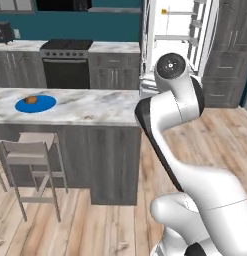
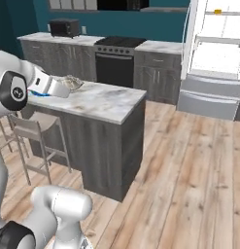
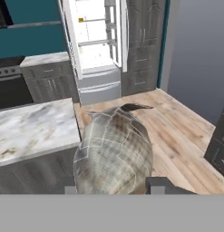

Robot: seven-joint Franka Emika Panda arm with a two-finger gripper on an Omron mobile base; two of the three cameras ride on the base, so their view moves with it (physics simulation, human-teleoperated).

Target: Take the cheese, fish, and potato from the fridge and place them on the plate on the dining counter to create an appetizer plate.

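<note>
The claw (image 3: 111, 183) grips the plump grey-brown fish (image 3: 114, 152) over the marble-topped dining counter (image 1: 95, 107). Next, I judge: carry it to the flat round blue plate (image 1: 44, 104), beside the brown oval potato (image 1: 30, 100).

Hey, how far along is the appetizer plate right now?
One item looks done: the potato sits on the plate on the dining counter. In hand: the tool is shut on the fish, near the counter's end. Left: set the fish down, then fetch the cheese, the small yellow item on a shelf in the open fridge.
</note>
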